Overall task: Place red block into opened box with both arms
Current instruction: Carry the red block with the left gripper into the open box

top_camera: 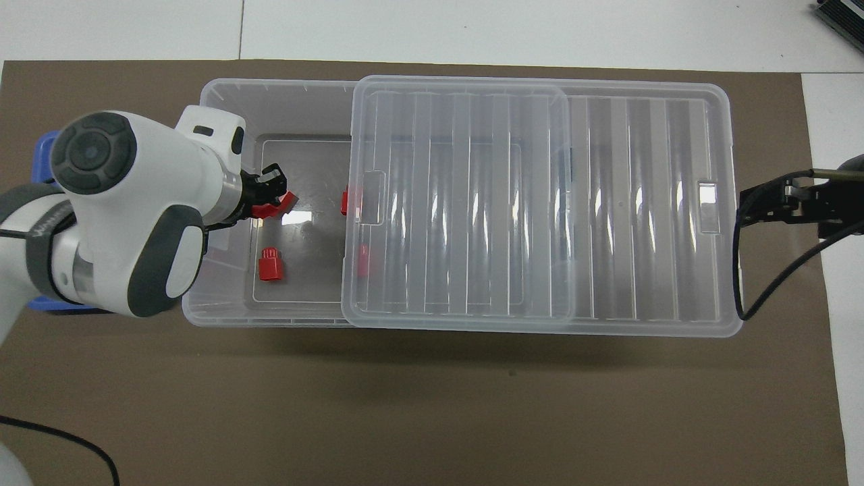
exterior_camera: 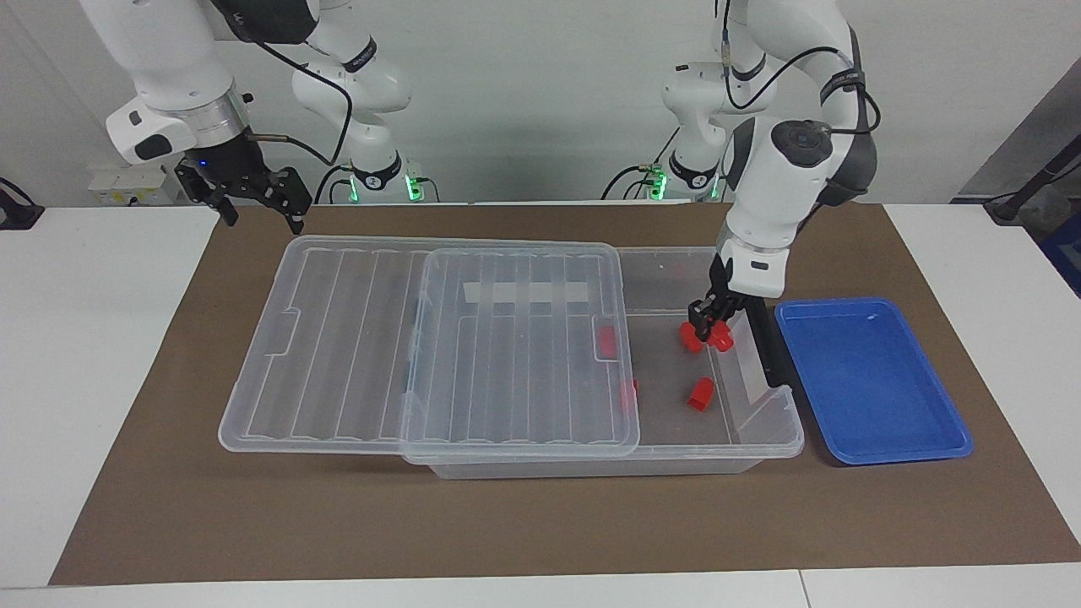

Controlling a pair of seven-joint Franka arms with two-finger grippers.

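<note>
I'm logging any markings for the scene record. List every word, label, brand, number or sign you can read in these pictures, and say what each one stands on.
No text here can be read for certain.
Dark band on the left arm: white lettering, too small to read.
Dark band on the right arm: white lettering, too small to read.
Base collars of both arms: a pale round mark on each, not legible.
White tape strip on the box: blank.
Blue tray, lid: no print.

A plain pale grey wall point(exterior_camera: 524, 101) rises at the robots' end. The white bench point(exterior_camera: 93, 338) carries a large brown rectangular mat point(exterior_camera: 540, 523) over its middle. A white socket strip point(exterior_camera: 127, 181) sits against the wall at the right arm's end. Even, soft light leaves faint shadows on the mat.
</note>
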